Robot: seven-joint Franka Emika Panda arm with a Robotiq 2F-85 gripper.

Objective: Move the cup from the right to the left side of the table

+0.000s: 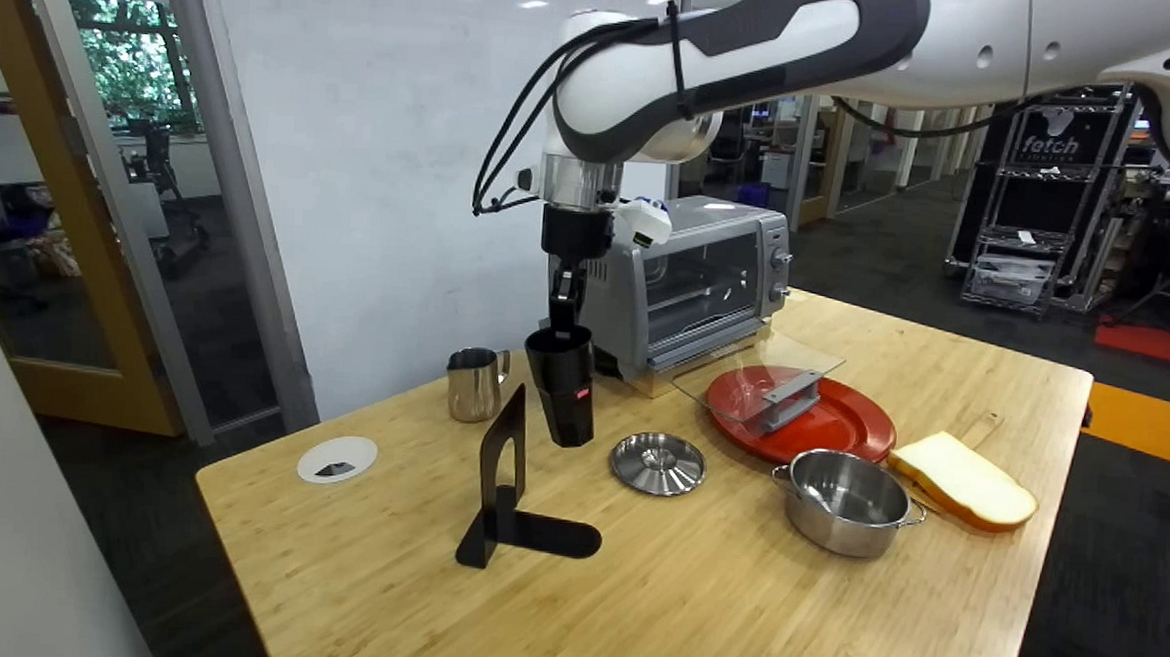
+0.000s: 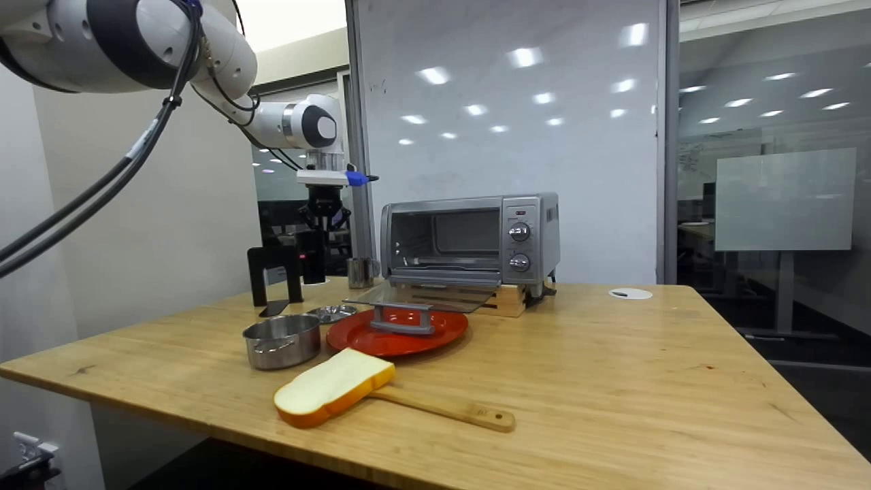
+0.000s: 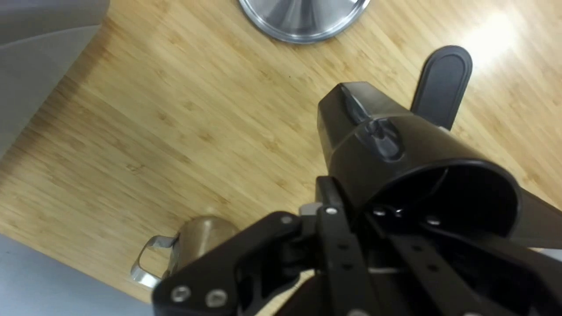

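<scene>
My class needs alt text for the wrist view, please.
A black claw grips a tall black tapered cup by its wall, over a light wood-grain table. A shiny steel handled pitcher stands lower left; a round steel lid is cropped at top.

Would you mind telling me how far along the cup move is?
Done: the black cup is gripped and appears clear of the table. In hand: it hangs tilted with the jaws closed on it. Remaining: it isn't set down, so any carrying leftward, lowering and release probably follow.

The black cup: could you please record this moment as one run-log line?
black cup: tilted, above wood-grain table | gripper: closed on cup wall | steel pitcher: upright on table | placing: pending
</scene>
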